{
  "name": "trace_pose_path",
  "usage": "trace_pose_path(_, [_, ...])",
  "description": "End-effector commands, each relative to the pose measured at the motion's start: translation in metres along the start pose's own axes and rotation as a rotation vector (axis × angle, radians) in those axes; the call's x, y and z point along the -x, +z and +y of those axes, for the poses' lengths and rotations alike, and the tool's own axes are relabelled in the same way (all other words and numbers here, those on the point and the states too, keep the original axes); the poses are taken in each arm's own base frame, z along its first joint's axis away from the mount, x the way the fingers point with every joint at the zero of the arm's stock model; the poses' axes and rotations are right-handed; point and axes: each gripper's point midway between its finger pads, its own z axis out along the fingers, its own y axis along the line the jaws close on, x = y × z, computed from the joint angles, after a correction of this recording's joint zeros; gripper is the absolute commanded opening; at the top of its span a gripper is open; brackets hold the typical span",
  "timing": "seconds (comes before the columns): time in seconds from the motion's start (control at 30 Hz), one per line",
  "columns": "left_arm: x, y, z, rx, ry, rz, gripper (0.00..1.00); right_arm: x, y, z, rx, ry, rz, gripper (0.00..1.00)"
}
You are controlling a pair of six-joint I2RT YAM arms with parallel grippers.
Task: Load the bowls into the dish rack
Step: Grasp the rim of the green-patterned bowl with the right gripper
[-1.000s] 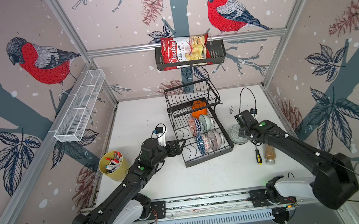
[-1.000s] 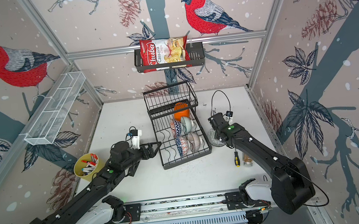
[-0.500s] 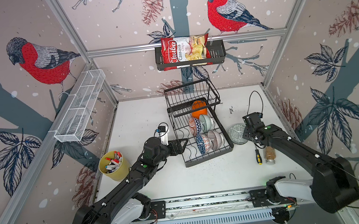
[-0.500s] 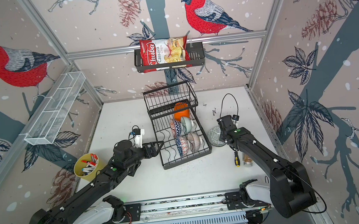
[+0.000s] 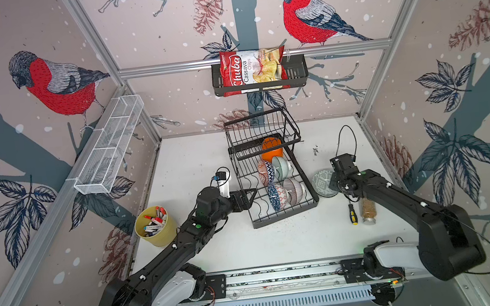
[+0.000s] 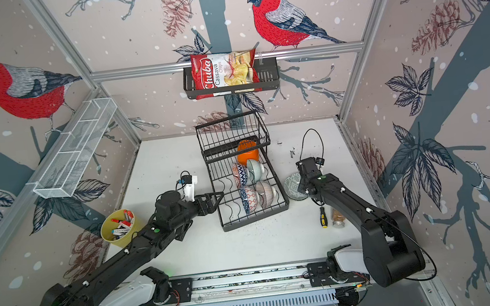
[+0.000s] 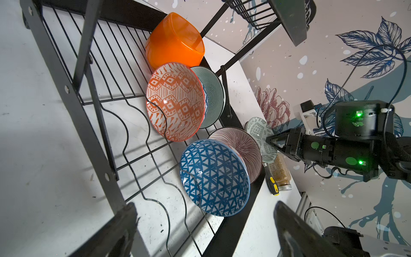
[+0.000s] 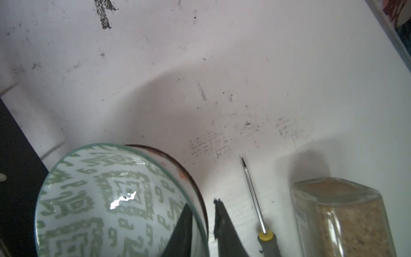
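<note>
The black wire dish rack point(image 5: 284, 214) holds several bowls on edge: orange point(image 5: 271, 151), red-patterned point(image 5: 266, 171), mint point(image 5: 282, 167), blue-patterned point(image 5: 274, 197) and striped point(image 5: 294, 189). A grey-green patterned bowl point(image 5: 321, 183) point(image 8: 106, 200) sits on the table just right of the rack. A brown rim shows close behind it. My right gripper point(image 8: 202, 204) point(image 5: 333, 181) is closing on this bowl's rim, one finger inside and one outside. My left gripper point(image 5: 249, 195) point(image 7: 204, 233) hangs open and empty at the rack's left edge.
A screwdriver point(image 5: 352, 213) and a spice jar point(image 5: 368, 210) lie close to my right arm. A yellow cup of pens point(image 5: 155, 226) stands front left. A black shelf basket with a chips bag point(image 5: 260, 74) hangs on the back wall, a white mesh trough point(image 5: 109, 146) on the left wall.
My right gripper's jaws are closing from half open onto the grey-green bowl's rim, shifting slightly right. The left arm has barely moved.
</note>
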Motion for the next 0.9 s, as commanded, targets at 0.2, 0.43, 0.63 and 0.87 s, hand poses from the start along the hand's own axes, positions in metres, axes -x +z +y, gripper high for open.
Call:
trace_pose_path(0.2, [0.003,0.003,0.002,0.02,-0.006,0.005,0.95,0.006,-0.003,0.002,0.015,0.004,-0.019,0.03])
trace_pose_path(0.43, [0.0,0.005,0.005,0.038,-0.011,0.026,0.95,0.014,-0.015,0.003,0.029,0.008,-0.042,0.0])
trace_pose_path(0.63, [-0.001,0.008,0.007,0.053,-0.015,0.043,0.95,0.031,-0.04,0.009,0.074,0.013,-0.099,0.0])
trace_pose_path(0.87, [0.0,0.01,0.006,0.051,-0.027,0.054,0.95,0.046,-0.078,0.031,0.137,-0.024,-0.183,0.0])
